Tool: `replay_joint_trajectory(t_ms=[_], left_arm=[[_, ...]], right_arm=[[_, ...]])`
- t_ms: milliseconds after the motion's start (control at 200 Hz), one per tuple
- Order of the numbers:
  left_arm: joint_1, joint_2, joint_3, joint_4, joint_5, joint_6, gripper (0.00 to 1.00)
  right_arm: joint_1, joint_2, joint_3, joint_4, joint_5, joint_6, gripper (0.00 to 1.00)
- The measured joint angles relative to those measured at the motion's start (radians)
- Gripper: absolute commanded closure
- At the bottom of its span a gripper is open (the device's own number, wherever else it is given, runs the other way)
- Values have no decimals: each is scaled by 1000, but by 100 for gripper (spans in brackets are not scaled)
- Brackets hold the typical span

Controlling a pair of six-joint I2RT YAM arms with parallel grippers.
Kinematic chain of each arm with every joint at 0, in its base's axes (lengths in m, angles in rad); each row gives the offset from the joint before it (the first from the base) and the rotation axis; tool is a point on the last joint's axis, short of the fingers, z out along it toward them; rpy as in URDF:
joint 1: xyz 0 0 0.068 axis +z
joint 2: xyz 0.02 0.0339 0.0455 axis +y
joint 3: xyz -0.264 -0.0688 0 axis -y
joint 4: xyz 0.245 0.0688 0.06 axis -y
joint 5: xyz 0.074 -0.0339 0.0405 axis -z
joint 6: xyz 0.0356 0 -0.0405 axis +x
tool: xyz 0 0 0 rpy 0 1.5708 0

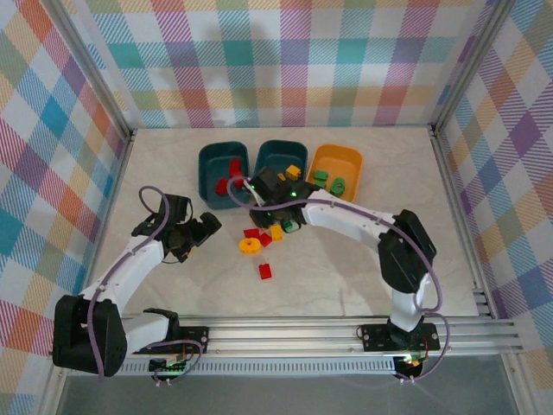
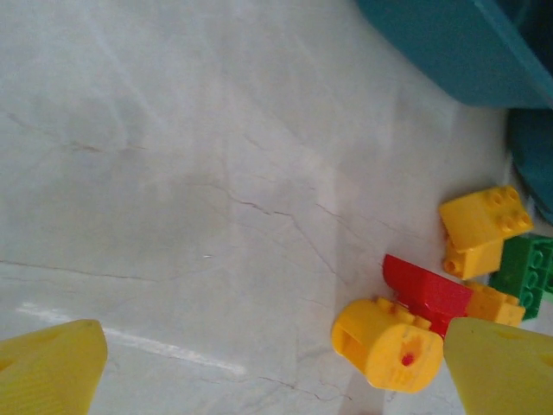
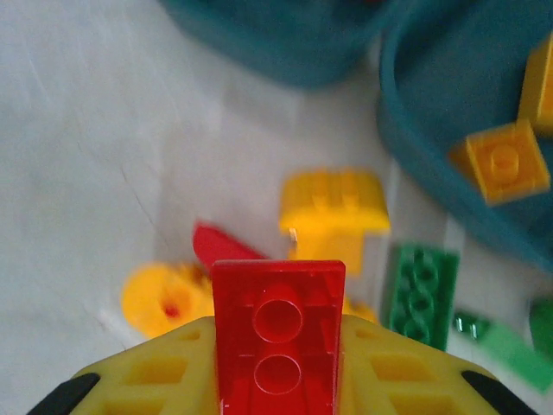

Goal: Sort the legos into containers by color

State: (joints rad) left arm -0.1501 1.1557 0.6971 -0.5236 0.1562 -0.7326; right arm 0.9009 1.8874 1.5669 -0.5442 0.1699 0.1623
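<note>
My right gripper [image 3: 278, 354] is shut on a red two-stud brick [image 3: 278, 324], held above the loose pile just in front of the tubs; from above this gripper [image 1: 256, 207] sits by the middle teal tub. Under it lie a yellow gear [image 3: 160, 298], a red sloped piece [image 3: 220, 246], a yellow brick [image 3: 333, 207] and a green brick [image 3: 421, 290]. My left gripper [image 1: 204, 230] is open and low over the table. The yellow gear [image 2: 384, 341] lies just inside its right finger [image 2: 501, 367], untouched.
Red bricks lie in the left teal tub, yellow ones in the middle teal tub [image 1: 270, 154], green ones in the orange-yellow tub [image 1: 350, 156]. A lone red brick [image 1: 265, 271] lies nearer the arms. The checked walls stand well back.
</note>
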Motion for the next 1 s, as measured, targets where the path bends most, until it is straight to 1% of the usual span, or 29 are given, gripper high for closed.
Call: replay_joint_trajectory(t_ms=[140,240,350,445,495,555,610,720,815,900,945,1000], left_arm=[[21,-15,-60,-2,27,-26,0],[21,-57,-102,-31,40,-38,0],[22,-149,-125,-72,40,-41,0],[22,-249,-134,-106,32,-41,0],[22,-299,-140,-118,24,-41,0],[22,-348,-144,-133,18,-41,0],[22,-377,-147,-142,18,-41,0],[22,-390,-147,-156,23,-40,0],[22,-385,-147,-154,42,-36,0],[22,-380,-147,-150,64,-34,0],[22,-377,-147,-148,72,-33,0],[22,-373,-147,-145,79,-33,0]], right_arm=[[-11,172,219,20,-8,13,69],[-27,332,425,10,-14,29,69],[-47,488,639,-34,-19,35,68],[-63,595,799,-94,-24,35,65],[-72,643,879,-132,-28,35,59],[-80,693,969,-173,-33,41,44],[-85,719,1028,-206,-33,37,41],[-95,720,1052,-242,-45,34,41],[-95,701,1031,-246,-48,31,42],[-84,613,910,-233,-42,16,42],[-72,538,813,-212,-29,11,41],[-53,429,679,-178,-9,13,38]])
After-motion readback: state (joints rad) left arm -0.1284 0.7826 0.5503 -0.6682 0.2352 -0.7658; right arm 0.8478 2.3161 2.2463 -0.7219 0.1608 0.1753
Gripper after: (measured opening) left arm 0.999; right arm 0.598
